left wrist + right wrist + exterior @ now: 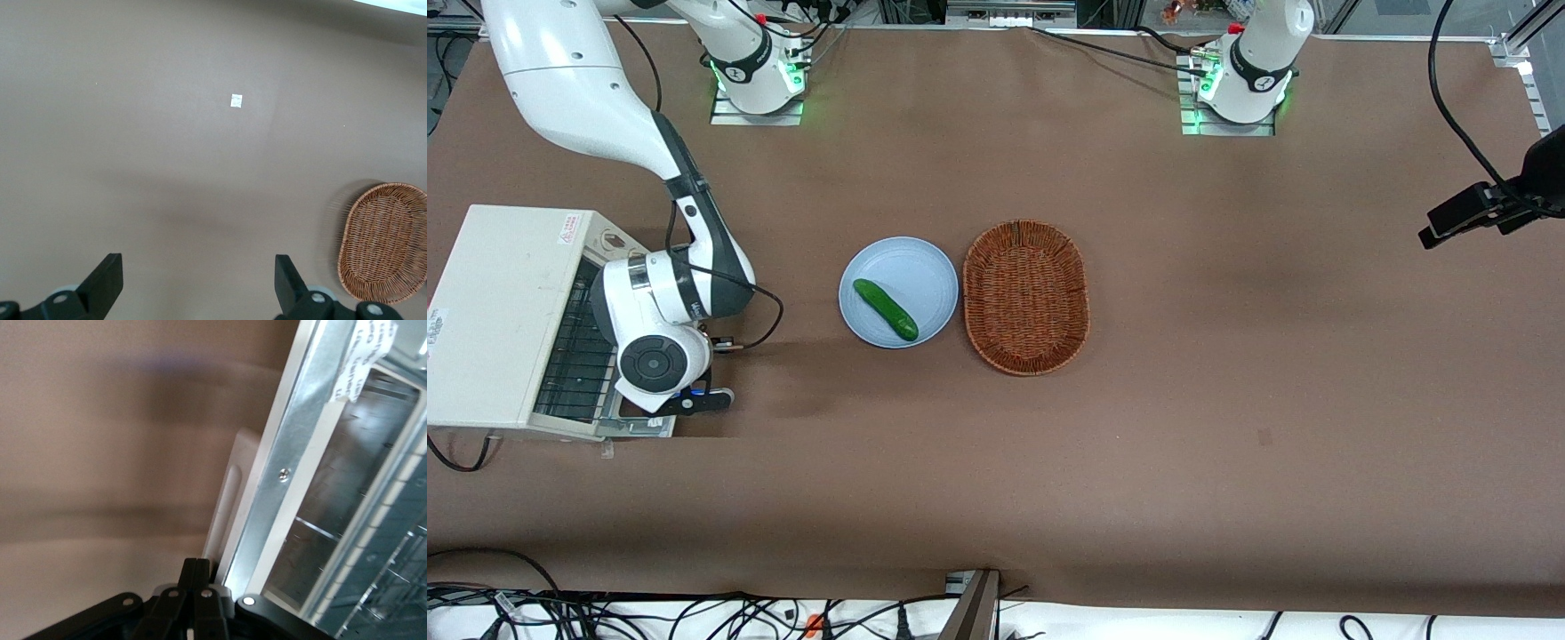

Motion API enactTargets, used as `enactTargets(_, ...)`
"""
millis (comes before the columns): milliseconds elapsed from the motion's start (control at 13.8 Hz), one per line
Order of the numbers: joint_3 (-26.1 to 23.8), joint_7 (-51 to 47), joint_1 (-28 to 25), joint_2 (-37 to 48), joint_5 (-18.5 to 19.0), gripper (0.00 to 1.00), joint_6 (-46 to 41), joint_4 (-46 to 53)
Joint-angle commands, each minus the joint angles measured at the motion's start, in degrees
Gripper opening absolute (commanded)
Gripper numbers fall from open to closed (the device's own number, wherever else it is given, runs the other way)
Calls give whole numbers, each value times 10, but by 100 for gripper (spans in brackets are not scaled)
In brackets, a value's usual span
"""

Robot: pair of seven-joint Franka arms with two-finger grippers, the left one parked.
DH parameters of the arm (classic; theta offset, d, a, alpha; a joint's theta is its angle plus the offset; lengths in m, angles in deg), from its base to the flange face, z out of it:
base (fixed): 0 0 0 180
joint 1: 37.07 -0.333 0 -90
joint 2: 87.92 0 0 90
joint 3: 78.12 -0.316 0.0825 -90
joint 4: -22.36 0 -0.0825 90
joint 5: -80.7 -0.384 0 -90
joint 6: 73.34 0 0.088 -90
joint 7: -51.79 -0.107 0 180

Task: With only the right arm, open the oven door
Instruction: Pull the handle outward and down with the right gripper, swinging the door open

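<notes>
Pincer [197,587] pressed shut at oven door [293,453] handle edge; door swung down, nearly open; next: ease lower.

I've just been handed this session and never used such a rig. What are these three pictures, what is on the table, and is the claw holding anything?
The wide picture looks down on a brown table from the front. The white jointed machine is the right arm, bent down in front of a cream toaster oven at its end of the table. The oven door is let down, so the wire rack inside shows.

One close picture comes from that arm's wrist: its black claw sits shut at the door's edge, holding nothing that I can see. The other comes from the idle arm and shows mostly bare table.

Mid-table lie a blue plate with a cucumber on it and, beside it, an empty wicker basket.
</notes>
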Motion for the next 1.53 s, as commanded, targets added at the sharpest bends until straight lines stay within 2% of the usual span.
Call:
enactTargets(0, 33, 21, 24, -23, 32, 0, 24, 13)
enactTargets(363, 33, 5, 24, -30, -6, 0, 38, 13)
enactTargets(581, 32, -21, 11, -32, -18, 0, 39, 13)
enactTargets(944, 25, -9, -5, -33, -22, 0, 49, 15)
enactTargets(1017, 15, -10, -2, -32, -35, 0, 49, 15)
enactTargets(1162, 14, 2, 2, -34, -94, 0, 48, 11)
enactTargets(1235, 15, 3, 2, -44, -108, 0, 50, 13)
enactTargets(1453, 15, 6, 2, -52, -109, 0, 57, 15)
